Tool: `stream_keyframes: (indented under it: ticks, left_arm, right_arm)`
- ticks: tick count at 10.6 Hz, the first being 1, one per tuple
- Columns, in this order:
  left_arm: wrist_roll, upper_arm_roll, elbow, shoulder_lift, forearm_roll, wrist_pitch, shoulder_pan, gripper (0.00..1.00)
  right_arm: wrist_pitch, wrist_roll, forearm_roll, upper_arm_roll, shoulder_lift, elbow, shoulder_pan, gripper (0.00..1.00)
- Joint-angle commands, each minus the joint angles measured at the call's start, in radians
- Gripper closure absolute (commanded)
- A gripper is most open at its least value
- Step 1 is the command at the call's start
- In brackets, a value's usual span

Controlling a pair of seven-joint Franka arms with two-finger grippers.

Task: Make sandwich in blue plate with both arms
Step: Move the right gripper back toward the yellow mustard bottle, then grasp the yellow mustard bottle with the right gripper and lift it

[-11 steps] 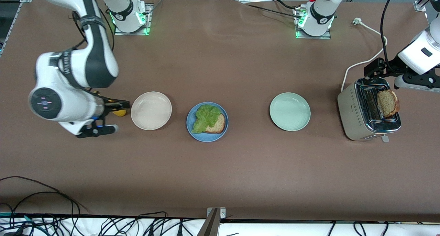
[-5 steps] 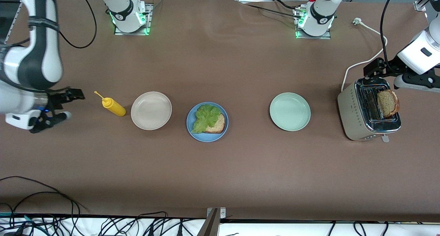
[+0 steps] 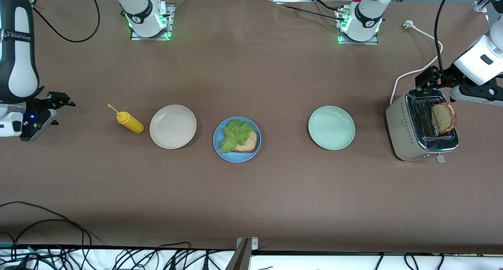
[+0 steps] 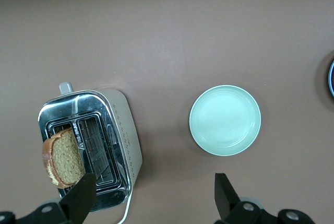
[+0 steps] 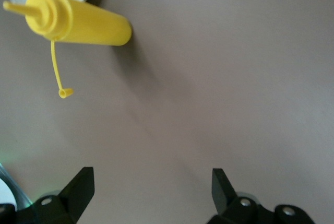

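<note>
The blue plate (image 3: pixel 235 157) sits mid-table and holds one brown bread slice (image 3: pixel 248 142) with a green lettuce leaf (image 3: pixel 235 133) on it. A second bread slice (image 3: pixel 444 118) stands up out of the toaster (image 3: pixel 408 132) at the left arm's end; it also shows in the left wrist view (image 4: pixel 62 156). My left gripper (image 3: pixel 446 88) is open and empty above the toaster (image 4: pixel 122 130); its own view shows it (image 4: pixel 151 198). My right gripper (image 3: pixel 53 109) is open and empty over bare table at the right arm's end; its own view shows it (image 5: pixel 151 190).
A yellow squeeze bottle (image 3: pixel 129 122) lies beside the beige plate (image 3: pixel 173 126), toward the right arm's end; it also shows in the right wrist view (image 5: pixel 78 23). A pale green plate (image 3: pixel 331 127) sits between the blue plate and the toaster. The toaster's white cord (image 3: pixel 416 71) trails toward the left arm's base.
My right arm has swung away from the beige plate toward its end of the table, uncovering the yellow bottle. The left arm and the bread in the toaster have not moved.
</note>
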Motion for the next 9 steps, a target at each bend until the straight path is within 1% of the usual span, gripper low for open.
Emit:
stream_keyframes:
  ticks: [1,2,4,6,8,9]
  left_arm:
    - [0.017,0.0,-0.026,-0.021,-0.007,0.011,-0.002,0.0]
    - [0.017,0.0,-0.025,-0.021,-0.007,0.011,-0.003,0.0]
    - [0.016,0.0,-0.025,-0.021,-0.007,0.011,-0.003,0.0]
    - [0.01,0.0,-0.025,-0.021,-0.007,0.011,-0.006,0.0]
    - [0.01,0.0,-0.025,-0.021,-0.007,0.011,-0.007,0.0]
    - [0.01,0.006,-0.025,-0.021,-0.007,0.011,-0.017,0.0]
  right_arm:
    - [0.053,-0.372,0.187,0.112,0.091,-0.016,-0.144,0.0]
    - [0.045,-0.474,0.26,0.131,0.122,-0.016,-0.167,0.0]
    - [0.039,-0.618,0.361,0.169,0.161,-0.016,-0.203,0.0]
    - [0.022,-0.752,0.467,0.203,0.222,-0.016,-0.212,0.0]
    - [0.007,-0.867,0.564,0.211,0.259,-0.016,-0.212,0.0]
    - [-0.001,-0.933,0.64,0.222,0.288,-0.016,-0.212,0.0]
